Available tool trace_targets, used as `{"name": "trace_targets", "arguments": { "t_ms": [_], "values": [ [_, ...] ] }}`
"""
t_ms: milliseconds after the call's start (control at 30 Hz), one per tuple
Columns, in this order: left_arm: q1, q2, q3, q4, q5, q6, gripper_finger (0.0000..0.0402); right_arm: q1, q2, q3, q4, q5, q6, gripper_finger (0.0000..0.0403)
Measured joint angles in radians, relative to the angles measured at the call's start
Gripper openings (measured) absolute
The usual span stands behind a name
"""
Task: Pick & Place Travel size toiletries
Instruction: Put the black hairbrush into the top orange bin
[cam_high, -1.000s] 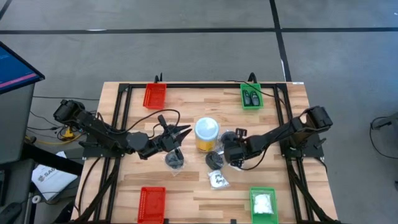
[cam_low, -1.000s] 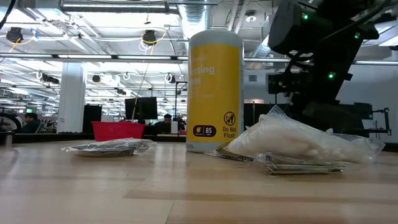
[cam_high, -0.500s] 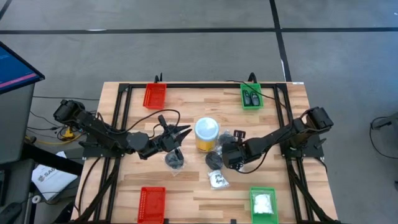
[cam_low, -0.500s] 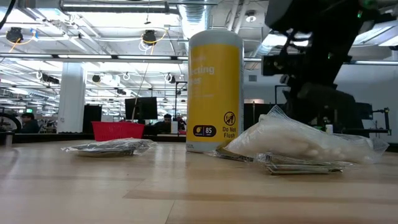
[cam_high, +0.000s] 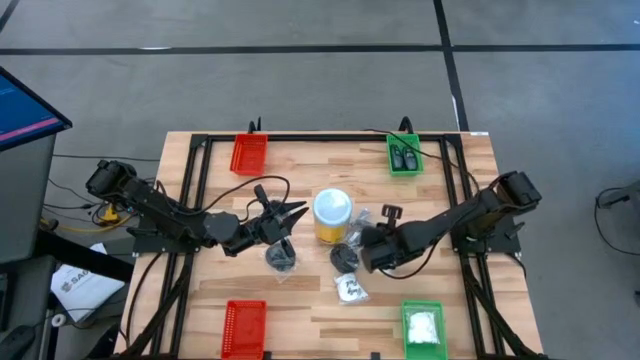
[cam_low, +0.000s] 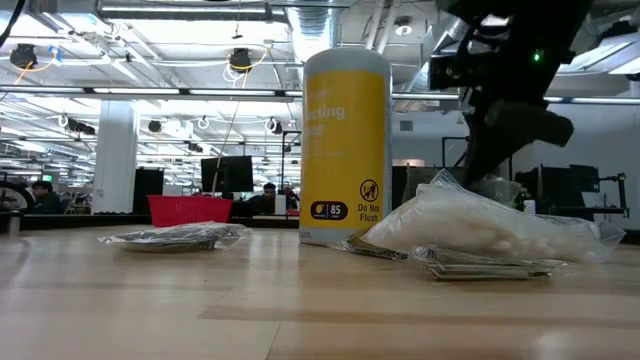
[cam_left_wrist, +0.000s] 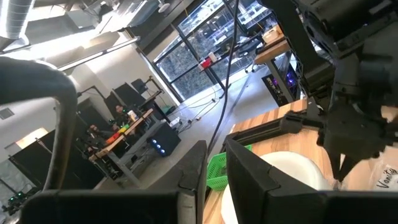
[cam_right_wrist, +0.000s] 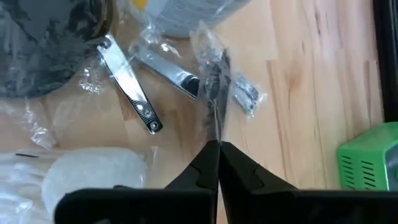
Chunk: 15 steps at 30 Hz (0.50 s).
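Note:
Small toiletries lie around the yellow jar (cam_high: 332, 215). There are two black roundish pieces in clear wrap (cam_high: 281, 258) (cam_high: 345, 257) and a white packet with black print (cam_high: 350, 290). The right wrist view shows two silvery nail clippers (cam_right_wrist: 129, 90) (cam_right_wrist: 176, 76), a white-filled packet (cam_right_wrist: 93, 171) and a small clear packet (cam_right_wrist: 217, 84) holding dark and silvery bits. My right gripper (cam_right_wrist: 215, 148) (cam_high: 361, 252) is shut on that clear packet, near the jar's right side. My left gripper (cam_high: 296, 212) waits open, just left of the jar. My right gripper pinches the small clear packet by its thin film edge (cam_right_wrist: 215, 127) between its two fingertips. The fingers slant down from the table's right side. The film stands up in a crumpled ridge toward the fingertips, while the packet's far part (cam_right_wrist: 245, 93) still lies on the wood.
Green tray (cam_high: 404, 155) with tiny dark bottles at the far edge, green tray (cam_high: 422, 326) with white contents at the near edge, red trays (cam_high: 249, 153) (cam_high: 244, 326) on the left. The jar (cam_low: 345, 145) stands tall amid the pile. A black frame rims the table.
My right gripper has risen a little, over the pile beside the jar. Its arm has lifted higher above the table. The left arm has kept still.

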Motion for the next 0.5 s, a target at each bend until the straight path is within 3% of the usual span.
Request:
{"name": "trace_targets", "arguments": {
  "t_ms": [500],
  "values": [
    [0.000,0.000,0.000,0.000,0.000,0.000,0.0053,0.077,-0.244,0.000,-0.003,0.056,0.018,0.0000]
  ]
}}
